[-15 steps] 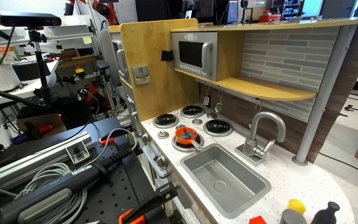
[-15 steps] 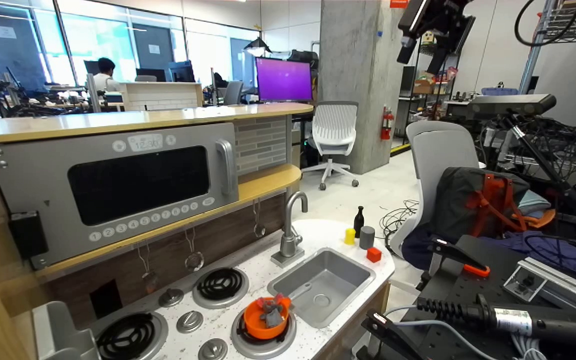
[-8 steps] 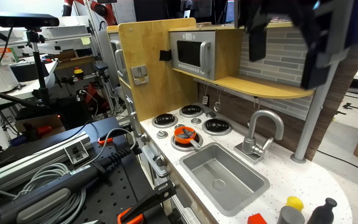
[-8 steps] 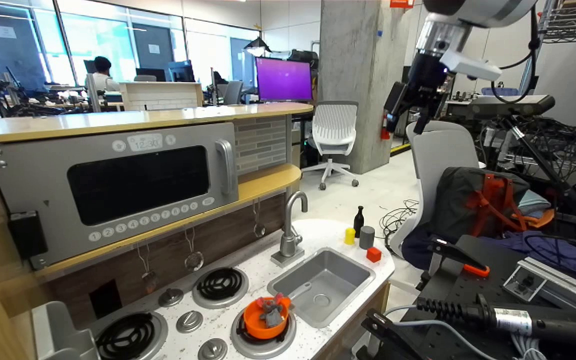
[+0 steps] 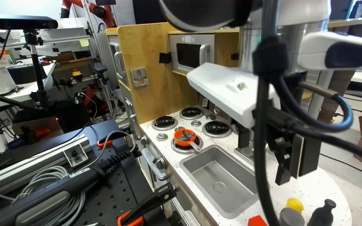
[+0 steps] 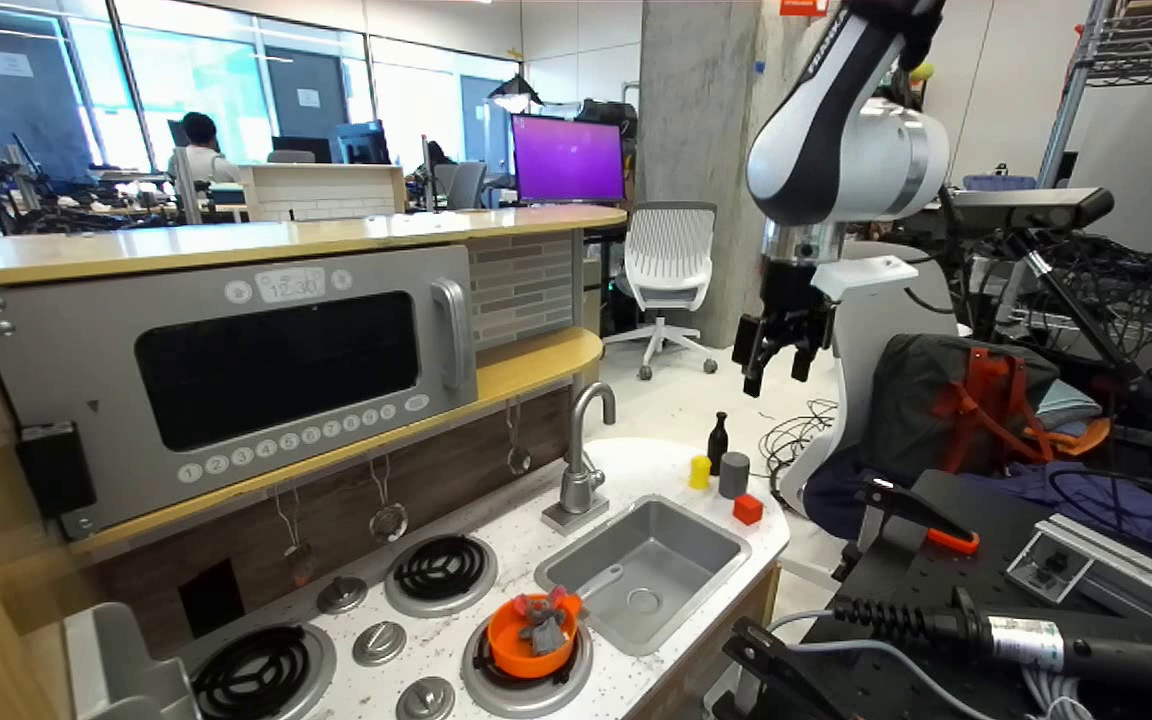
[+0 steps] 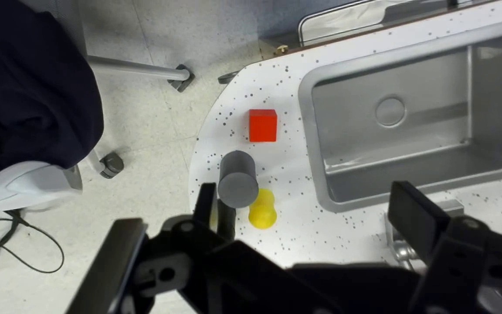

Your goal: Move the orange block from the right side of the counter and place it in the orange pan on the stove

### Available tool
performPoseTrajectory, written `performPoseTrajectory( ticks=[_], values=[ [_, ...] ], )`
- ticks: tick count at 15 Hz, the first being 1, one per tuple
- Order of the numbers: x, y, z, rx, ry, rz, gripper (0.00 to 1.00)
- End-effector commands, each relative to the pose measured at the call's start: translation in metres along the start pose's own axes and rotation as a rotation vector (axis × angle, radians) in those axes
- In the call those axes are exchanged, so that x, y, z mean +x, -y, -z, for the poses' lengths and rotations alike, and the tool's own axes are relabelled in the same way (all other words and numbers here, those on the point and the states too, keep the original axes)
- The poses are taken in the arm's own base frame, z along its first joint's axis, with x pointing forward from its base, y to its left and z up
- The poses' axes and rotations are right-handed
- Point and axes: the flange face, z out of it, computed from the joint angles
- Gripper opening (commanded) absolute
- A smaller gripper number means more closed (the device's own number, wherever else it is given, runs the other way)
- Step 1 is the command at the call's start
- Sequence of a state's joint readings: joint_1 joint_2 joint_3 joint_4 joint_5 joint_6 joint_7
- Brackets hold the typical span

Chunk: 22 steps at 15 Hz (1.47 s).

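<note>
The orange block (image 7: 262, 125), a small red-orange cube, rests on the right end of the white speckled counter (image 7: 290, 231). It also shows in both exterior views (image 5: 257, 221) (image 6: 748, 509), cut off by the frame's bottom edge in one. My gripper (image 7: 306, 200) is open and empty, high above the counter's rounded end; it also shows in an exterior view (image 6: 778, 376). In the wrist view the block lies beyond the fingertips. The orange pan (image 6: 534, 668) sits on a burner of the stove (image 6: 366, 690), with grey and reddish pieces inside it.
A grey cylinder (image 7: 238, 189), a yellow object (image 7: 262, 214) and a black bottle (image 6: 717, 445) stand close beside the block. The grey sink (image 7: 310, 131) lies between block and pan, with the silver tap (image 6: 578, 480) behind it. A microwave and shelf (image 6: 536, 360) overhang the back.
My arm has come down from above into both exterior views, over the counter's right end. The gripper stays open. The block, pan and other objects have not moved.
</note>
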<state>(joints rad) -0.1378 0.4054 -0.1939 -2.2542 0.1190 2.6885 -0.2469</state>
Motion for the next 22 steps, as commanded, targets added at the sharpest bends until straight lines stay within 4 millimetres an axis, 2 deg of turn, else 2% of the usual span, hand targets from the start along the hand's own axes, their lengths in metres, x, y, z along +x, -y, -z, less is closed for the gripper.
performPoseTrajectory(
  ticks=[1,6,14,17,22],
  values=[
    [0.013,-0.011,-0.046,-0.075,0.002,0.052,1.0],
    [0.014,-0.021,-0.097,-0.115,0.061,0.064,1.0],
    [0.025,-0.018,-0.151,-0.135,0.115,0.09,1.0],
    [0.029,-0.009,-0.168,-0.132,0.134,0.111,1.0],
    [0.035,0.016,-0.185,-0.111,0.143,0.146,1.0]
  ],
)
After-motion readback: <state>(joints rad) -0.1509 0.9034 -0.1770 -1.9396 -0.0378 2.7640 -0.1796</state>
